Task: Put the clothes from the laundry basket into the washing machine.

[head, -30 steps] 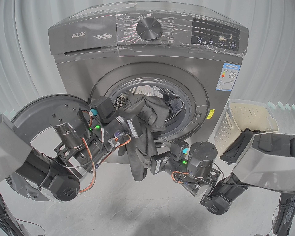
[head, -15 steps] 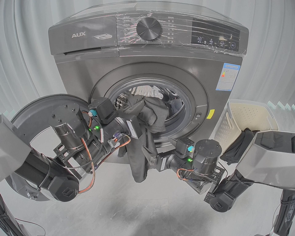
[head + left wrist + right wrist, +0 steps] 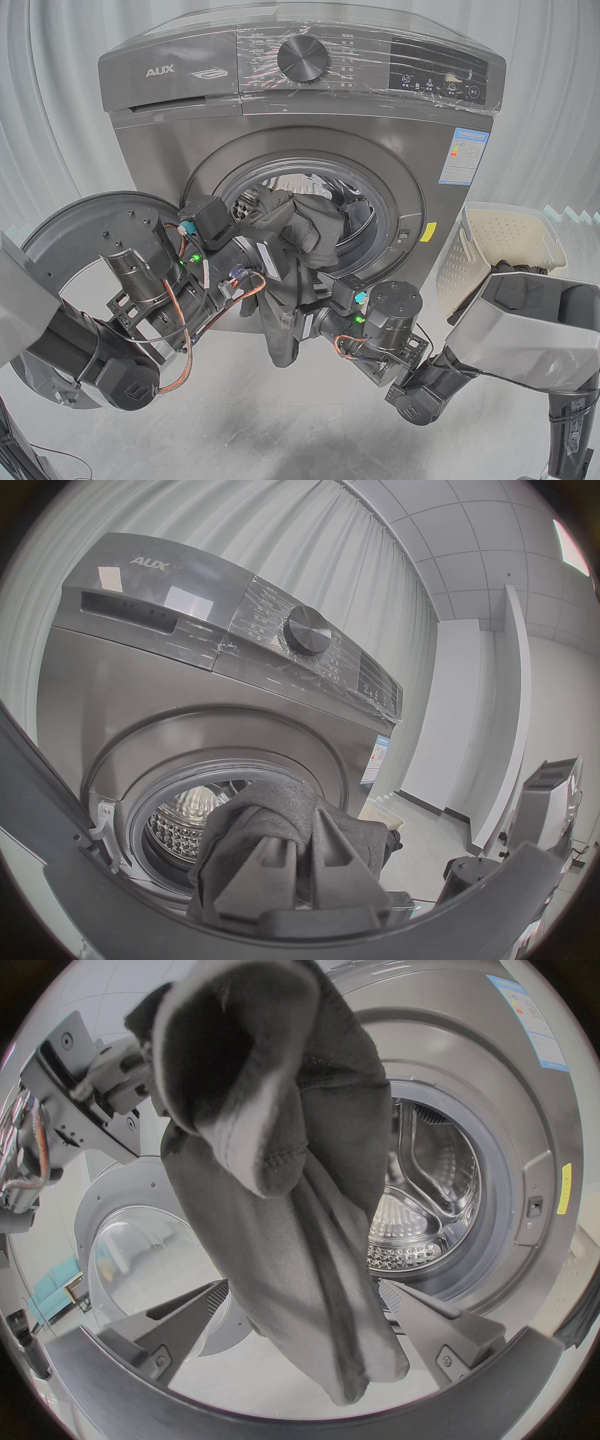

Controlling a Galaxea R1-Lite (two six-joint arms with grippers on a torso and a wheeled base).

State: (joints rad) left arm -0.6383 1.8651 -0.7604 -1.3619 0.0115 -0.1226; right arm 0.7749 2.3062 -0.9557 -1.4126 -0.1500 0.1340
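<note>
**Right arm closes in on the hanging cloth**

Since half a second ago the right arm has shifted towards the robot's left, and the right gripper (image 3: 289,319) now sits against the garment's hanging tail. The left arm, machine and basket are unchanged.

The washing machine (image 3: 300,125) stands with its round door (image 3: 81,219) swung wide to the left and the steel drum (image 3: 425,1210) exposed. The pale laundry basket (image 3: 500,237) leans at the machine's right side with dark clothes (image 3: 512,270) in it.

A dark garment (image 3: 312,228) is bunched at the drum mouth, partly over the rim, and one long limp fold hangs down in front of the machine. The left gripper (image 3: 303,830) has its fingers clamped on the bunched upper part. The right gripper's fingers are spread apart, with the tail hanging between them.
</note>
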